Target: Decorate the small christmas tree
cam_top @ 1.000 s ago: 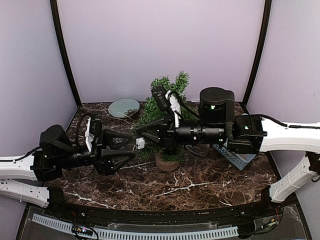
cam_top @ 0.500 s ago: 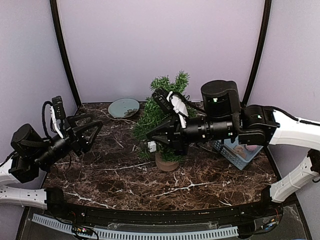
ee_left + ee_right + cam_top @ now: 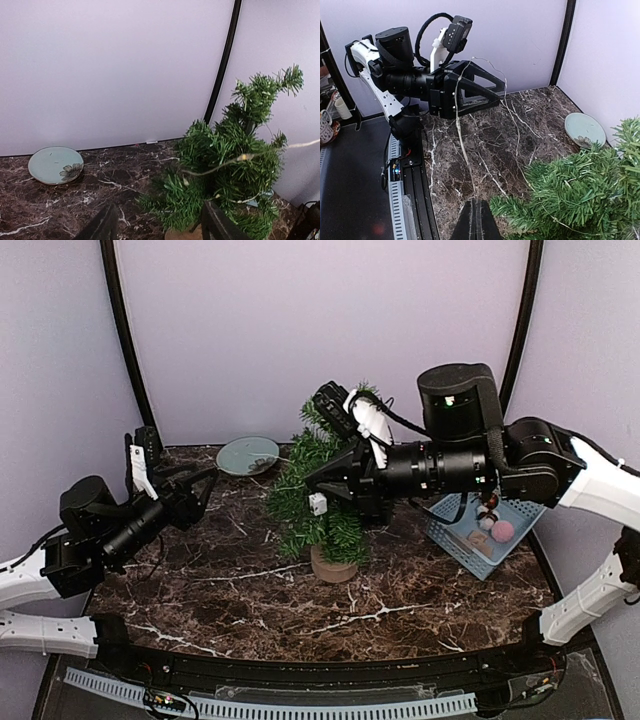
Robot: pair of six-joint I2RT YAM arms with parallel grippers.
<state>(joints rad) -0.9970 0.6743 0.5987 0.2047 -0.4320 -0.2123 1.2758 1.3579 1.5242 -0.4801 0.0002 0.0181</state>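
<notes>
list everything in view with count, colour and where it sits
small christmas tree: one, dark green on a tan stump, mid table
light string: one, thin pale wire with tiny bulbs, draped on the tree and stretching toward the left gripper
small box: one, white, hanging beside the tree
plate: one, pale blue-green with a flower, back left
basket: one, blue, right side
ornaments: a few, pink and brown, in the basket; exact count unclear
table: one, dark brown marble
left gripper: black, open, left of the tree
right gripper: black, shut on the light string, at the tree
</notes>
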